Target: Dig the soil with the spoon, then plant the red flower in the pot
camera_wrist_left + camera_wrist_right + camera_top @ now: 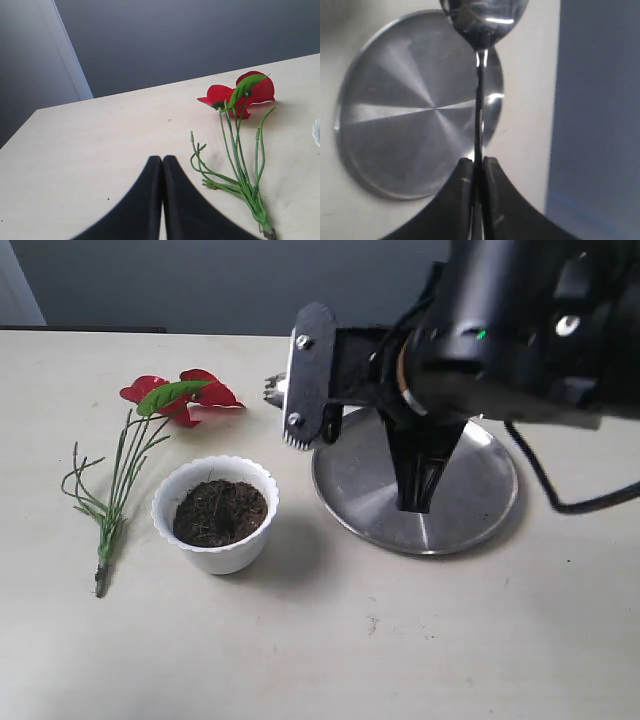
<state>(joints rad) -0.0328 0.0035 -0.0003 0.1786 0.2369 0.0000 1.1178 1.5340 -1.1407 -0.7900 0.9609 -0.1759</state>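
Round steel plate (480, 490): brushed metal, semi-glossy, with fine radial streaks fanning from its centre and a brighter rim. Slim silver metal teaspoon (479, 100): mirror-polished and smooth, with sharp highlights on bowl and handle. Small white scalloped pot (215, 558): smooth, plastic-looking wall with a soft sheen. Dark brown soil (220, 512): matt, crumbly, rough, threaded with small fibres. Red artificial flower (257, 91): glossy red blooms, smooth green leaf, thin matt green stems. Pale beige table (400, 640): matt, smooth, lightly speckled and scuffed. Left gripper (162, 160) and right gripper (478, 162): black fingers, smooth, with a dull satin finish.
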